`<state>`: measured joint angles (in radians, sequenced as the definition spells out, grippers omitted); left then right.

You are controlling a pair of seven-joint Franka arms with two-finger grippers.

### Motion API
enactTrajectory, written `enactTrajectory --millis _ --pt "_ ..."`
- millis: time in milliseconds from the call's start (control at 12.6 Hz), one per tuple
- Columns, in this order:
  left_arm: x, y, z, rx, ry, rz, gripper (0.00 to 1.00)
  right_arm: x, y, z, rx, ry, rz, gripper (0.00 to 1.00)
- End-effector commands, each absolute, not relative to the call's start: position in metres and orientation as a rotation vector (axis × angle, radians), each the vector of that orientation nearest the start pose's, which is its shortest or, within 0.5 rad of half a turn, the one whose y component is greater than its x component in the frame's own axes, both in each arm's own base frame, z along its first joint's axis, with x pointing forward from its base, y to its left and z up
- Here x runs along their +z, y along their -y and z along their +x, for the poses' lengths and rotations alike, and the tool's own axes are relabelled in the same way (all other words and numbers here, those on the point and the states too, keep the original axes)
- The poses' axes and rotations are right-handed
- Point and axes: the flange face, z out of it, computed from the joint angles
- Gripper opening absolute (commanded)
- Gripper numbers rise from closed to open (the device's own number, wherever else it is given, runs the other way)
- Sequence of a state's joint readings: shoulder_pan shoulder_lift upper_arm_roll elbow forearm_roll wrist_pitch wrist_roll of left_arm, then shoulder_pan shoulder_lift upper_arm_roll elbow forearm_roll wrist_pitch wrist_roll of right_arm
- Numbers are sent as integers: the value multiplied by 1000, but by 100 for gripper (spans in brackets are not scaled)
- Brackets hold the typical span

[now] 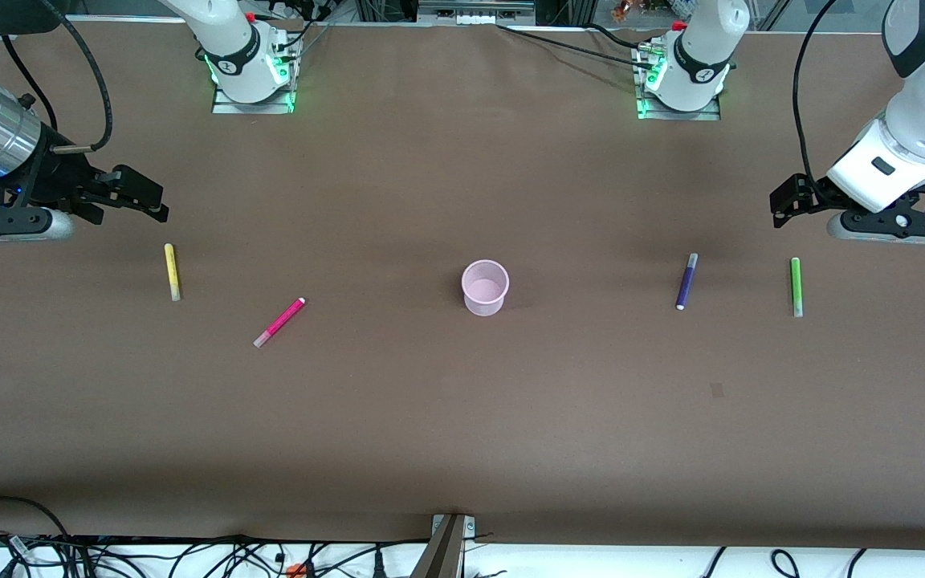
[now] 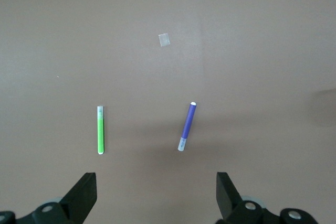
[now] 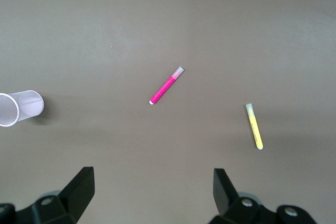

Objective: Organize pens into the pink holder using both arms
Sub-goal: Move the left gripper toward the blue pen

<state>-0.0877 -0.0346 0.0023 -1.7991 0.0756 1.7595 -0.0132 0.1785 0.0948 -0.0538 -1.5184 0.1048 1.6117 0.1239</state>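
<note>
Brown table [image 1: 462,417], items lying directly on it: pink holder [image 1: 485,287], upright, mid-table; yellow pen [image 1: 172,271] and magenta pen [image 1: 279,322] toward the right arm's end; purple pen [image 1: 686,282] and green pen [image 1: 796,286] toward the left arm's end; small pale square patch [image 1: 717,390], nearer the front-camera edge.

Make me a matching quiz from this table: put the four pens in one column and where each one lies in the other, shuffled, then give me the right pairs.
Things:
1. yellow pen
2. magenta pen
3. purple pen
4. green pen

Places:
A. outermost, at the left arm's end of the table
B. between the pink holder and the yellow pen
C. outermost, at the right arm's end of the table
D. between the pink holder and the green pen

Pairs: 1-C, 2-B, 3-D, 4-A
</note>
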Motion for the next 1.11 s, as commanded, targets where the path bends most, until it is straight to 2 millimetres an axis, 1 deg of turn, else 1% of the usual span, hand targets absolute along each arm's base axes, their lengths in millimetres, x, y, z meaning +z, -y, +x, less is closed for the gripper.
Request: enactTrajectory --millis 0,238,317,396,634,793,872,1030 --pt "557 41 554 18 -135 -3062 100 603 -84 580 4 9 -3055 100" --pt "558 41 556 13 -120 -3063 100 603 -84 580 2 9 -3055 100" --pt "556 41 556 29 -120 -3062 100 603 -84 580 -3 9 -3056 100" --pt "547 40 555 92 -126 -3059 100 603 -83 581 -4 7 -3061 100" --pt "490 32 559 397 -121 -3028 100 603 -80 581 -8 8 -3084 100" --pt "435 29 572 537 -125 -2991 100 602 -80 581 -6 8 -3085 100" --pt "407 30 580 574 -133 -2982 100 602 -80 582 -20 11 -3095 100" --pt "362 37 594 543 -158 -2990 100 602 -83 581 -23 24 -3110 100"
